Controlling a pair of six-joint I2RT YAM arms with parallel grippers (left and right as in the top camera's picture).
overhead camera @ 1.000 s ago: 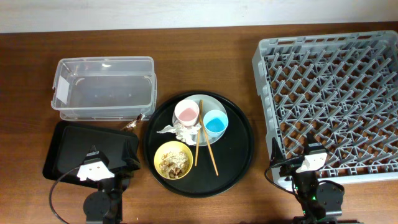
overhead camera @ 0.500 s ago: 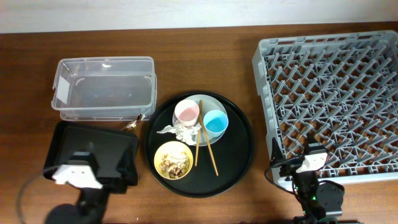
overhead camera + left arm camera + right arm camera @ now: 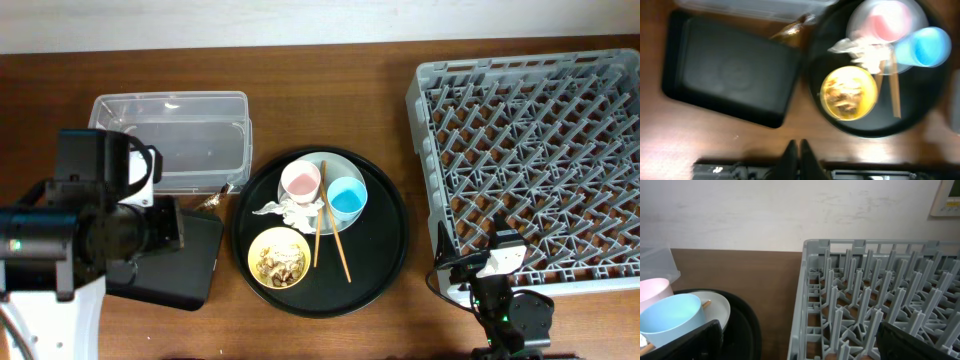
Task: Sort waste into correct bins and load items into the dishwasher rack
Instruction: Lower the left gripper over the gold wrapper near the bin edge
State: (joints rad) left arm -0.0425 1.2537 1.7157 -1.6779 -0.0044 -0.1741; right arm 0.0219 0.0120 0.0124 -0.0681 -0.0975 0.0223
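Left end effector (image 3: 796, 144): clenched on nothing, fingers pressed together. It hangs high over the lower left, probably to look over the waste before picking.
Clear box (image 3: 170, 102): upper left, empty, mouth up, ready to take waste.
Shallow black tray (image 3: 195, 262): below the box, partly under the left arm, nothing visible in it.
Brown wrapper (image 3: 210, 200): on the surface between the box, the shallow tray and the round tray.
Round black tray (image 3: 388, 240): centre, carrying all the tableware together.
Plate (image 3: 345, 160): upper part of the round tray, under the pink cup (image 3: 300, 180) and blue cup (image 3: 346, 197), both upright.
Napkin (image 3: 285, 210): crumpled at the plate's lower-left edge.
Chopsticks (image 3: 320, 225): slanting off the plate. They likely need clearing first.
Yellow bowl (image 3: 254, 248): lower centre, holding the food scraps (image 3: 280, 262), so it must be emptied before racking.
Dishwasher rack (image 3: 540, 150): right, no items loaded.
Right end effector (image 3: 799, 329): spread wide, empty, parked at the rack's lower-left corner.
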